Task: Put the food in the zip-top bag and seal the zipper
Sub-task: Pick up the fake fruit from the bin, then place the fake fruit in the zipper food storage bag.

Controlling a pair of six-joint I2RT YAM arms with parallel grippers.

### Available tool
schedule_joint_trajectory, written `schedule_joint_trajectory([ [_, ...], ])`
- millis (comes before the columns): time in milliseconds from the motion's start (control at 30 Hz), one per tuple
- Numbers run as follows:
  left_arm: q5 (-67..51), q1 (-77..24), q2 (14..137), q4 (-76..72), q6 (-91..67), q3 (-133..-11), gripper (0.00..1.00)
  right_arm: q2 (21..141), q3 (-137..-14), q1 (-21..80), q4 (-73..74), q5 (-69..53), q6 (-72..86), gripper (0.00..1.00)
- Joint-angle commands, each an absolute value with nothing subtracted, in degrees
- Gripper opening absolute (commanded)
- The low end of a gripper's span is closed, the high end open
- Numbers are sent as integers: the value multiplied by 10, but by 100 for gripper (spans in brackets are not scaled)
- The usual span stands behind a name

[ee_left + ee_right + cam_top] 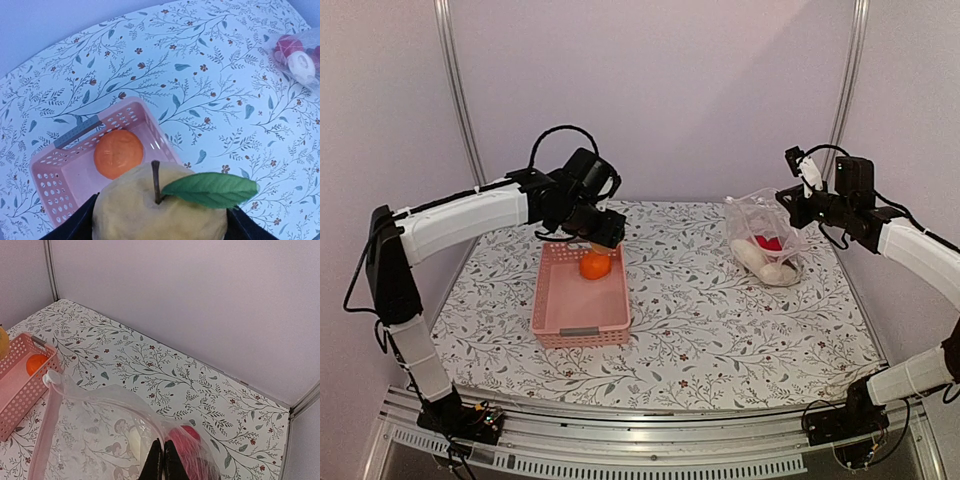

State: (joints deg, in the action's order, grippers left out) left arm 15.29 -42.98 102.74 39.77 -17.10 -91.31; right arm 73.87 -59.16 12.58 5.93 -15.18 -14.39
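Note:
A yellow toy fruit (150, 210) with a brown stem and a green leaf fills the space between my left gripper's (160, 227) dark fingers. That gripper (600, 232) holds it above the far end of the pink basket (556, 318). An orange toy fruit (118, 153) lies in the basket below. At the right, my right gripper (163, 454) is shut on the upper edge of the clear zip-top bag (100, 440), holding its mouth up. Red food (186, 437) and a white oblong piece (760, 262) lie inside the bag (765, 232). The pink zipper (44, 435) runs down the bag's left edge.
The flower-patterned tablecloth (700, 310) covers the table between basket and bag. Metal frame posts (457, 90) stand at the back corners before a plain wall. The arms' bases sit on the rail (640, 440) at the near edge.

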Motion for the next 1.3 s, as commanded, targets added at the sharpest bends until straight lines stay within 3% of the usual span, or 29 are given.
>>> schedule_joint_trajectory([
  [0,116,-466,1015,368,-167,-950,59,727,-582,124,58,-160,-146,0],
  [600,-120,-540,1072,-20,-219,-969,54,719,-583,124,63,-181,-138,0],
  [1067,-172,-568,1295,-69,-274,-1201,54,718,-589,125,72,-199,-121,0],
  [1200,-125,-570,1335,-57,-299,-1235,60,716,-592,125,75,-202,-118,0],
  [1267,-102,-569,1350,-43,-311,-1250,75,715,-594,124,76,-203,-117,0],
])
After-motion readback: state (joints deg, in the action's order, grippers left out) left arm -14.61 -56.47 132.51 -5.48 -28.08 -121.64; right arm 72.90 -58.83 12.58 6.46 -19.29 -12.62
